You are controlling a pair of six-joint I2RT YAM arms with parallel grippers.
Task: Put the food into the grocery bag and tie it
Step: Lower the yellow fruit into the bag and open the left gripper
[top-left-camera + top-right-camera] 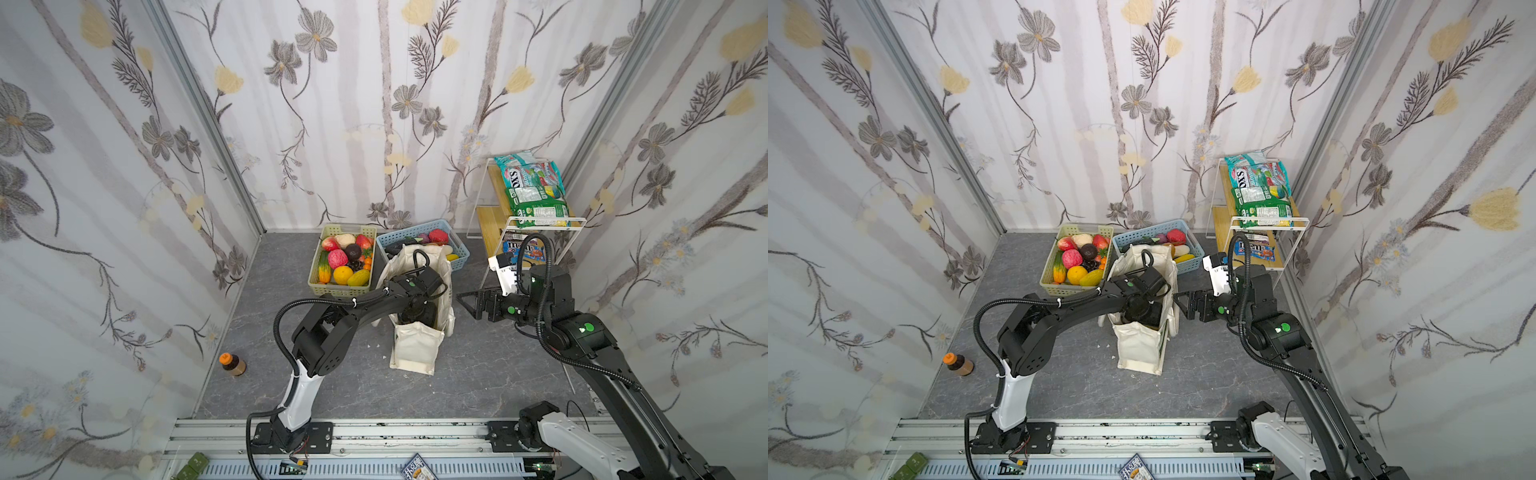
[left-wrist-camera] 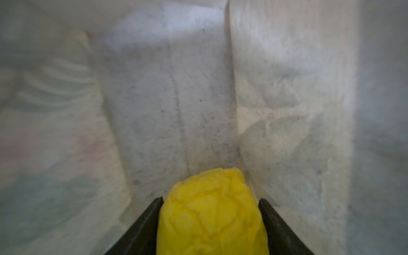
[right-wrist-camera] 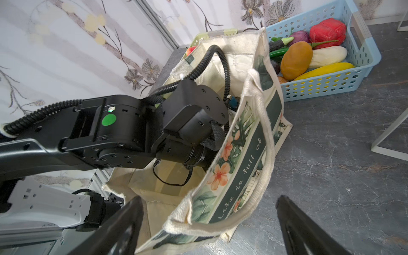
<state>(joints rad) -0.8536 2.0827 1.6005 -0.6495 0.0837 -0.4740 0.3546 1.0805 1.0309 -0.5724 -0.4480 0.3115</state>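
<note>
As left hand (image 2: 210,199) pinches yellow fruit (image 2: 212,218) (long axis into bag (image 3: 247,167)) | right hand (image 3: 209,197) spread

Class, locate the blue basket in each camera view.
Both top views: blue basket mid-picture, just behind the grocery bag.
Left wrist: not in it; only the bag's inside and a yellow fruit show.
Right wrist: in it, beyond the bag's printed side.
Shared landmark: the grocery bag in front of it.

Rough woven canvas grocery bag (image 3: 240,136); perforated plastic blue basket (image 3: 326,85); glossy snack packets (image 1: 536,195).
</note>
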